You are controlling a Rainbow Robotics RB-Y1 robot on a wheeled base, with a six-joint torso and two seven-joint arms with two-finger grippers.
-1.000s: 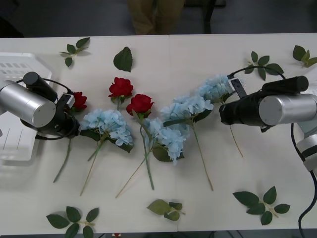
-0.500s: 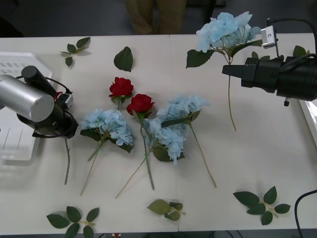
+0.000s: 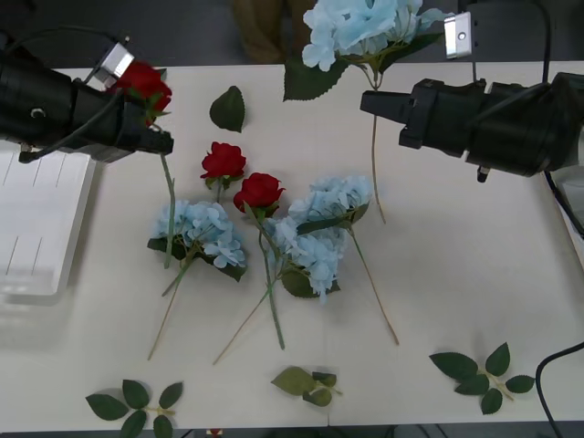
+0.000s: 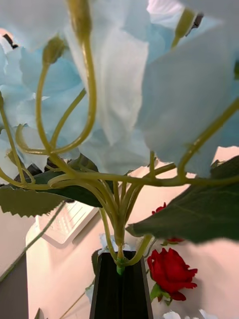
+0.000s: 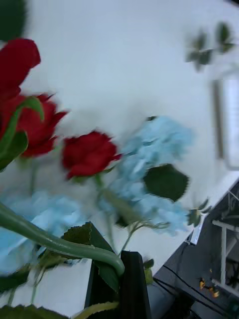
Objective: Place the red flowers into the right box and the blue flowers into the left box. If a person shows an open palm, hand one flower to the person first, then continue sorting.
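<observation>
Raised blue flower [image 3: 365, 27]: hanging above the far side of the desk [image 3: 474, 283], its stem [image 3: 375, 164] trailing down with the tip over the desktop; in the right wrist view its stalks [image 4: 117, 209] are gathering into the black fingers.
Right hand [image 3: 370, 102]: closing tight on that blue flower's stem just under the head, held up on the right side of the desk.
Raised red flower [image 3: 141, 82]: lifting off the desk at the far left, its stem [image 3: 167, 205] dangling down toward the blue cluster below.
Left hand [image 3: 160, 141]: pinching the red flower's green stem [image 5: 55, 241], fingers pressing together around it, held beside the left box.
Red flowers on the desk: two roses [image 3: 223, 161] [image 3: 258, 192] lying side by side near the middle.
Blue flowers on the desk: one head [image 3: 199, 233] lying left of centre, two more [image 3: 342, 196] [image 3: 306, 251] overlapping right of the roses, stems pointing toward the near edge.
Left box [image 3: 36, 228]: sitting at the left edge of the desk, no flower showing in it.
Leaf sprigs [image 3: 482, 372]: lying scattered along the near edge, with a single leaf [image 3: 227, 109] at the far side.
</observation>
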